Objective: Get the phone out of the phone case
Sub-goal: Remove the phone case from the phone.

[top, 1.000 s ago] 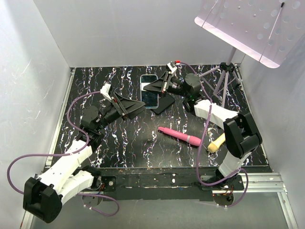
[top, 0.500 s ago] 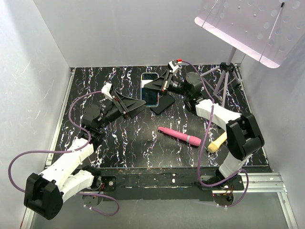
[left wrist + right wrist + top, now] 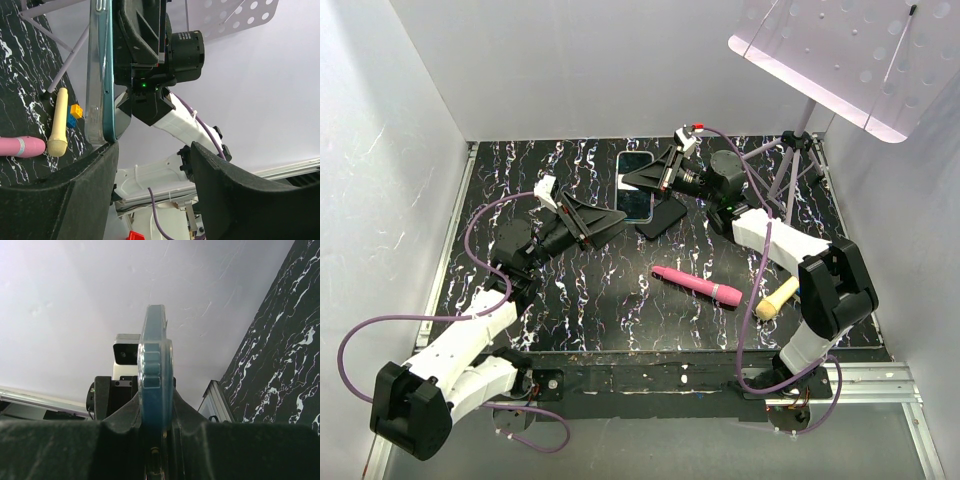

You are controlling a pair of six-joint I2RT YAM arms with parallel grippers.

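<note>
The phone [image 3: 634, 190], dark-screened with a teal edge, sits in the clear phone case [image 3: 94, 75]. It is held face up high above the table at the back middle. My right gripper [image 3: 642, 180] is shut on the cased phone's right side. In the right wrist view the teal edge [image 3: 155, 375] stands clamped between the right gripper's [image 3: 156, 432] fingers. My left gripper [image 3: 612, 221] is open at the phone's near end. In the left wrist view the left gripper [image 3: 152, 165] stands wide, one finger [image 3: 75, 195] touching the case's end.
A plain black phone [image 3: 662, 216] lies just right of the cased one. A pink cylinder [image 3: 698, 286] and a cream handle [image 3: 775, 298] lie at the front right, with small yellow and blue bricks [image 3: 75, 114] near them. A tripod [image 3: 790, 165] with a perforated panel [image 3: 840, 50] stands back right.
The right arm has risen slightly while keeping hold of the cased phone. The left gripper has hardly moved and stays open.
</note>
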